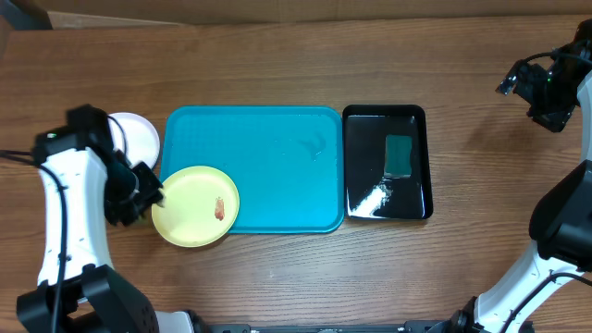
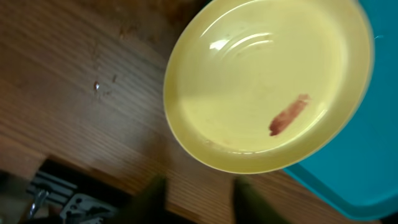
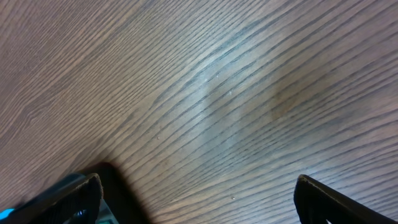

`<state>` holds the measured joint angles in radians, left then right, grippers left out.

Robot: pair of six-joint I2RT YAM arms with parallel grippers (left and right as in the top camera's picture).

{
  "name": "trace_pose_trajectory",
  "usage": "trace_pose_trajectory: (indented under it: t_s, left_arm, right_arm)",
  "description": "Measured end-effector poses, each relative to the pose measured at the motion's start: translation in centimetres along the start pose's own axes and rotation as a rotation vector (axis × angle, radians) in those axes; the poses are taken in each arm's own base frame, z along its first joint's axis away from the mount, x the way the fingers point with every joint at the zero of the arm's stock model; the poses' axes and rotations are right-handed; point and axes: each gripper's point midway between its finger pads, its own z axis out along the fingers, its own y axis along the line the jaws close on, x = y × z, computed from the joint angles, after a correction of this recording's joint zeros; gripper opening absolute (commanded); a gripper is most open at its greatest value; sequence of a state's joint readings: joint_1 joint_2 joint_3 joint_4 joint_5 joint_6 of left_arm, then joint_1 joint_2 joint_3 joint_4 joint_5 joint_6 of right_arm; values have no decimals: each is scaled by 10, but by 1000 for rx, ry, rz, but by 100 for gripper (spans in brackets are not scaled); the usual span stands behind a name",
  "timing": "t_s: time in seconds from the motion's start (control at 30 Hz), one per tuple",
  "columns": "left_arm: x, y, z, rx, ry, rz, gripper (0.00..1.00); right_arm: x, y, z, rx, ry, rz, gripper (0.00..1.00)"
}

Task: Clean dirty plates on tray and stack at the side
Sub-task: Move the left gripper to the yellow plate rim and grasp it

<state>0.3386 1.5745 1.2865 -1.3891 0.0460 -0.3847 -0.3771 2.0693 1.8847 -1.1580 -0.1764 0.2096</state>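
Observation:
A pale yellow-green dirty plate (image 1: 195,205) (image 2: 267,81) with a reddish smear (image 2: 289,115) lies half on the front-left corner of the turquoise tray (image 1: 268,157) and half on the table. My left gripper (image 1: 153,194) (image 2: 200,193) is still well above the plate's left rim. It is open, the fingers stand a little apart over bare wood, and the rim lies just beyond the tips. A white plate (image 1: 139,134) sits on the table left of the tray, partly hidden by my left arm. My right gripper (image 1: 518,83) (image 3: 199,193) hovers wide open over the far right of the table.
A glossy black tray (image 1: 365,166) holding a green sponge (image 1: 399,155) stands right against the turquoise tray's right side. The turquoise tray's corner (image 2: 367,174) shows under the plate in the left wrist view.

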Motion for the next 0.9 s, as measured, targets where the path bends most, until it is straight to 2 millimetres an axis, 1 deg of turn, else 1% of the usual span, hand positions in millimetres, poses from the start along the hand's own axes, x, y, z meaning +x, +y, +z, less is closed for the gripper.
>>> trace_pose_trajectory:
  t_s: [0.1, 0.17, 0.27, 0.33, 0.47, 0.63, 0.77, 0.8, 0.9]
  left_arm:
    - [11, 8, 14, -52, 40, 3, 41]
    - [15, 12, 20, -68, 53, -1, 41]
    - [20, 19, 33, -96, 72, -21, 40]
    - [21, 20, 41, -100, 70, -39, 38]
    - [13, 21, 58, -102, 26, -77, 38]
    - [14, 24, 77, -105, 13, -103, 38]
    - [16, 25, 89, -105, 12, -110, 30]
    - [16, 25, 90, -104, 10, -110, 29]
    - [16, 25, 92, -103, 9, -113, 21]
  right_arm:
    - [0, 0, 0, 0, 0, 0, 100]
    - [0, 0, 0, 0, 0, 0, 100]
    - [0, 0, 0, 0, -1, 0, 100]
    - [0, 0, 0, -1, -1, 0, 100]
    - [0, 0, 0, -1, -2, 0, 100]
    - [0, 0, 0, -1, -2, 0, 100]
    - [-1, 0, 0, -1, -2, 0, 100]
    - [0, 0, 0, -1, -2, 0, 100]
    - [-1, 0, 0, 0, -2, 0, 100]
